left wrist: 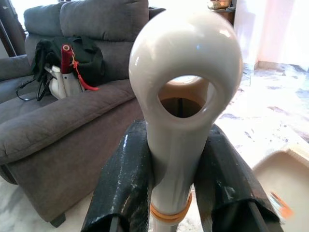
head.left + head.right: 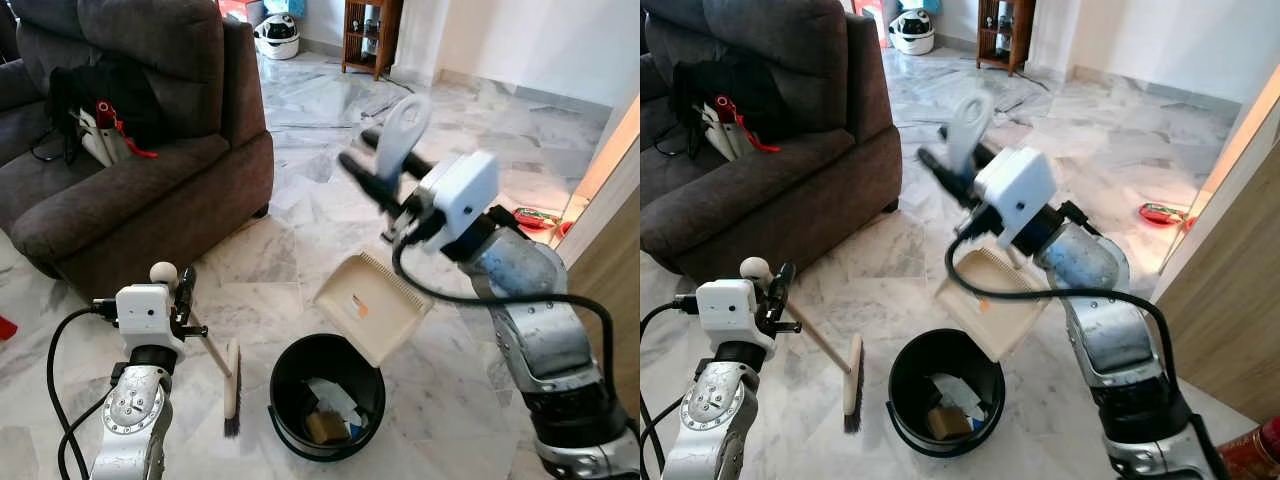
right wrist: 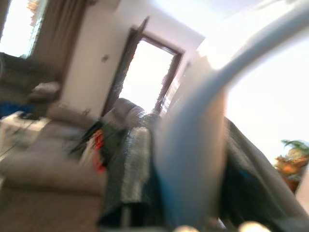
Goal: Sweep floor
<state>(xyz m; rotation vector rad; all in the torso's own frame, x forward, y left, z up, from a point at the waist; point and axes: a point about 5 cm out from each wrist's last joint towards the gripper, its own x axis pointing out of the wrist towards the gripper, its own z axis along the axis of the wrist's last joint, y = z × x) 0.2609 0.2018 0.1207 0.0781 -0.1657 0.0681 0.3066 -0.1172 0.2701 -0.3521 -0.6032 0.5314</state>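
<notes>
A: Where's the dustpan (image 2: 372, 305) right now?

B: Hanging below the right hand (image 2: 385, 190), which is closed on its handle. The pan slopes down from that hand, its lip over the far rim of the bin (image 2: 285, 425), which already holds some scraps.

A: And the brush (image 2: 231, 378)?

B: The left hand (image 1: 169, 193) is clamped on its pale looped handle. The stick runs down and away from that hand towards the bin, bristles on the floor (image 2: 300, 200) just beside it.

A: So what does the next move turn on?

B: Probably the tilt. The pan's long axis points from the right hand down into the bin, so that hand, the nearer one, would do the tipping. Whether any dirt lies in the pan, I can't say; the right wrist view is too blurred.
</notes>
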